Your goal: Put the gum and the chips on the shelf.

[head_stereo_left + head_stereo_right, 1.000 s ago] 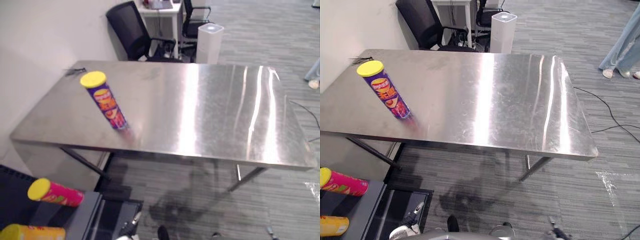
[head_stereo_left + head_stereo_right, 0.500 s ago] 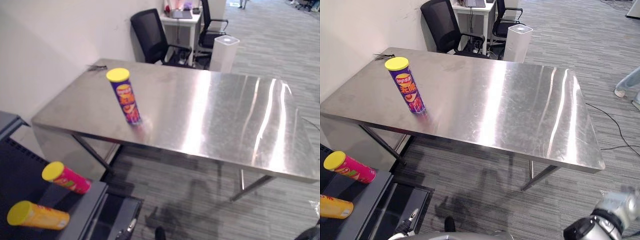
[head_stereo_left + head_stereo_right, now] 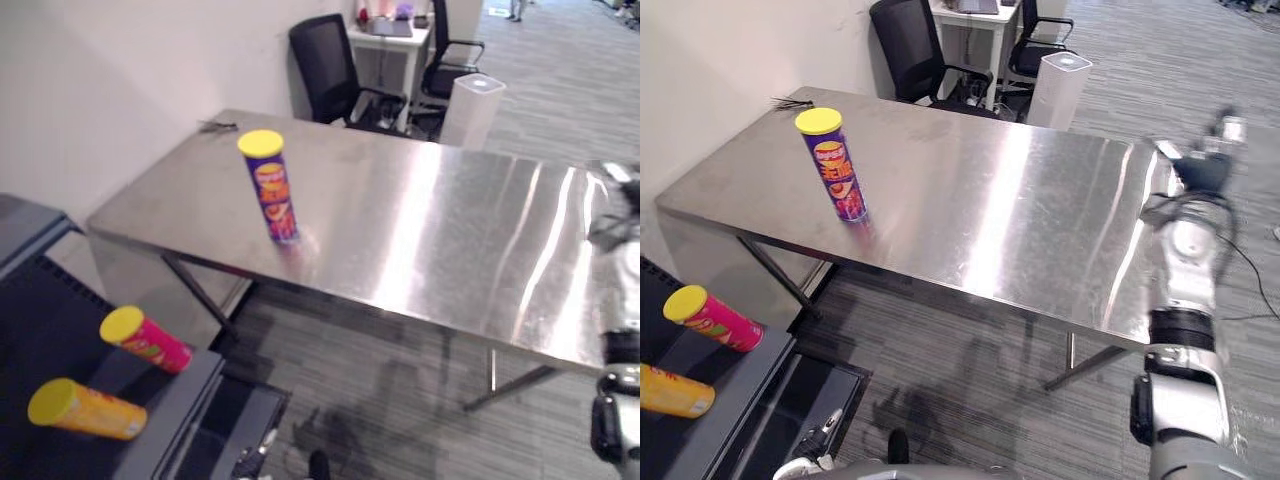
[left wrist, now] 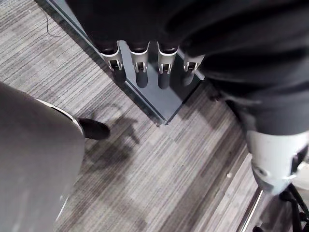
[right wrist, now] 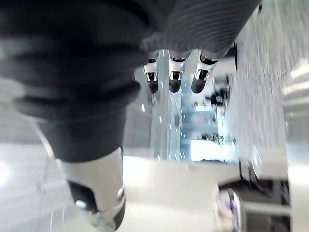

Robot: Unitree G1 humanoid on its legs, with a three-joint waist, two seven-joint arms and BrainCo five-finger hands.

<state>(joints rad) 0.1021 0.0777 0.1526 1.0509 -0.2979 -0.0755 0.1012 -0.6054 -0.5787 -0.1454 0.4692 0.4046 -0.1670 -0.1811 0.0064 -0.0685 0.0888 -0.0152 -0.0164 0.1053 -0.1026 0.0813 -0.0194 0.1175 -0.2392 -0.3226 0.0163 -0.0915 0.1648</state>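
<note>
Chips can [image 3: 273, 190]: a purple tube with a yellow lid. It stands upright on the table [image 3: 440, 225], toward the table's left end and closer to the near edge than the far one. No hand is touching it.
Shelf [image 3: 175, 395]: a dark unit at the robot's left, rising above table height and apart from the table's left end.
On the shelf: a pink can [image 3: 148, 340] and an orange can [image 3: 88, 410], both yellow-lidded. They stand upright near each other, with the pink one nearer the table.
Right hand [image 3: 1205, 168]: raised on its arm over the right end of the table, well apart from the purple tube. In the right wrist view its fingers [image 5: 174, 79] are straight and hold nothing.
Left hand [image 4: 141, 67]: down low over the grey striped carpet [image 4: 145, 179]. Its fingers are straight and side by side, the thumb is apart, and the hand is empty. The fingertips show against the corner of a dark grey flat panel.
Table's far left corner: a small dark item [image 3: 218, 126], too small to identify.
Behind the table: a black office chair [image 3: 325, 60], a white desk [image 3: 395, 35] and a white cylindrical unit [image 3: 470, 105] on the floor.
</note>
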